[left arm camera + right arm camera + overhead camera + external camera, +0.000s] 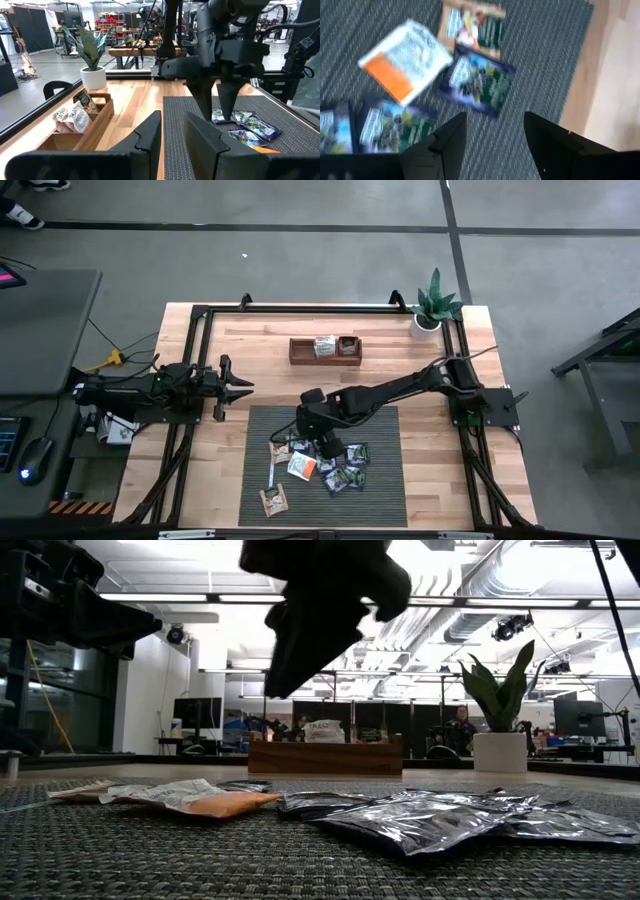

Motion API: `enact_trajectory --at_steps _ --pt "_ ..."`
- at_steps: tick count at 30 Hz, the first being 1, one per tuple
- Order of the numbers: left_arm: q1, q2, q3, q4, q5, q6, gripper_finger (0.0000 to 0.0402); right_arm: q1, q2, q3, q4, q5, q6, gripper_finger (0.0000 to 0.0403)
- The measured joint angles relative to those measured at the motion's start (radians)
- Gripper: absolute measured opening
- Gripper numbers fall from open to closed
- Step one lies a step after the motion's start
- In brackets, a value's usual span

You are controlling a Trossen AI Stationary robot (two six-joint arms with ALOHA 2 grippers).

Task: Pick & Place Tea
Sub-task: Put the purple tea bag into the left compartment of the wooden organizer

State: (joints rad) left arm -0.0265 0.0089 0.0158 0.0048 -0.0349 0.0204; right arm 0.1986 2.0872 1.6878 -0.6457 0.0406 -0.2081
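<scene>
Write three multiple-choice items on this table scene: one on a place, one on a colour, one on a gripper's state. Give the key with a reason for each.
1. Where does the potted green plant in the white pot stand?
A. At a far corner of the table, on the right arm's side
B. On the dark woven mat
C. Inside the wooden tray

2. What colour band marks the white tea sachet nearest the right gripper?
A. Blue
B. Orange
C. Red

3. How are the right gripper's fingers?
A. Shut on a sachet
B. Shut, holding nothing
C. Open, holding nothing, above the sachets

Key: 1 A, the high view shows it at the table's corner beyond the long brown wooden tray. 2 B, the right wrist view shows an orange end. 3 C, bare dark woven mat shows between the spread fingers.
</scene>
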Motion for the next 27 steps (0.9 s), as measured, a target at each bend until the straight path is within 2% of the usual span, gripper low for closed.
enact_trajectory --at_steps 3,10,17,21,24,27 --pt "0.0 0.0 0.0 0.0 0.0 0.0 0.0082 -0.004 0.008 0.0 0.016 -0.018 0.002 0.0193" --pt "0.0 0.0 0.0 0.0 0.0 0.0 0.0082 -0.01 0.013 0.0 -0.046 0.034 0.035 0.0193" --pt "0.0 0.0 0.0 0.0 0.0 0.0 0.0082 0.0 0.013 0.0 -0.266 0.035 0.156 0.0193" --pt "0.0 0.0 0.0 0.0 0.0 0.0 0.0082 0.022 0.007 -0.003 -0.31 0.024 0.255 0.0193" --pt "0.0 0.0 0.0 0.0 0.0 0.0 0.0082 0.04 -0.033 -0.059 -0.309 -0.023 0.285 0.0193" --pt "0.0 0.0 0.0 0.0 0.0 0.0 0.0082 0.07 -0.097 -0.159 -0.301 -0.029 0.243 0.0193"
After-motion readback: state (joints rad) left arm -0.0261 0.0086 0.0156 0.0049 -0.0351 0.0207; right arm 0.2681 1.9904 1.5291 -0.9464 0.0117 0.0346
